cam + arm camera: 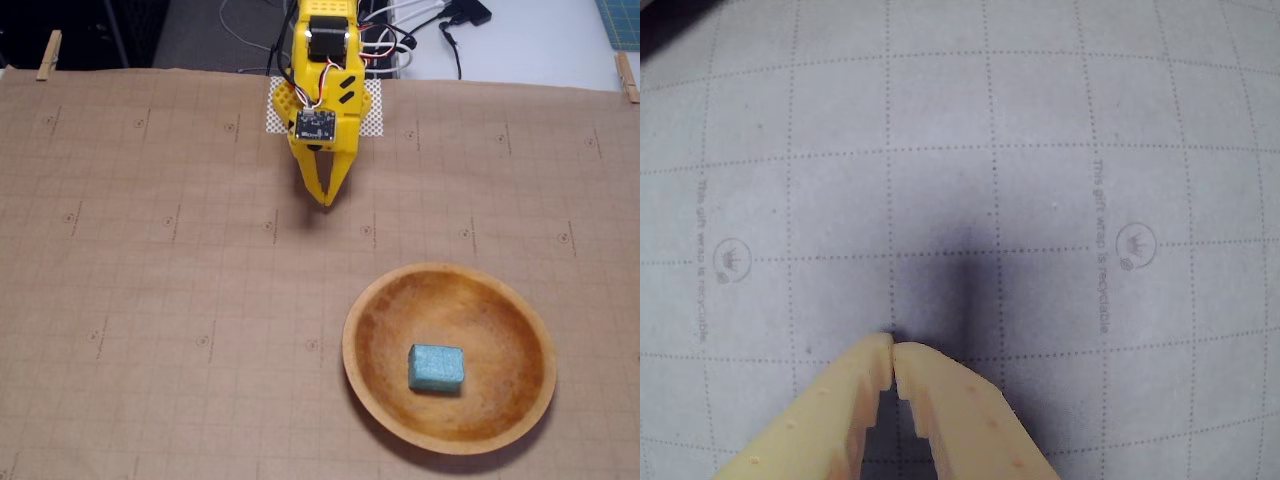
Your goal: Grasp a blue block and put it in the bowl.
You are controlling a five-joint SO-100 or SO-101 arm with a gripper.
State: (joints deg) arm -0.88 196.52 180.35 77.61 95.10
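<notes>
Inside one bowl (372, 322): one blue block (436, 368); pincer (326, 199) closed, empty.

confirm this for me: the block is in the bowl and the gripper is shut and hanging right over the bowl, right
Not quite. The block does lie in the bowl and the gripper is shut, but it is not over the bowl. The fixed view shows it apart from the bowl, over bare paper near the table's far edge; the wrist view shows only paper beneath it.

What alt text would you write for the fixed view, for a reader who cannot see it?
A teal-blue block lies inside a round wooden bowl on a table covered with brown gridded paper. Farther back, a yellow robot arm's gripper points down at the paper, shut and empty.
</notes>
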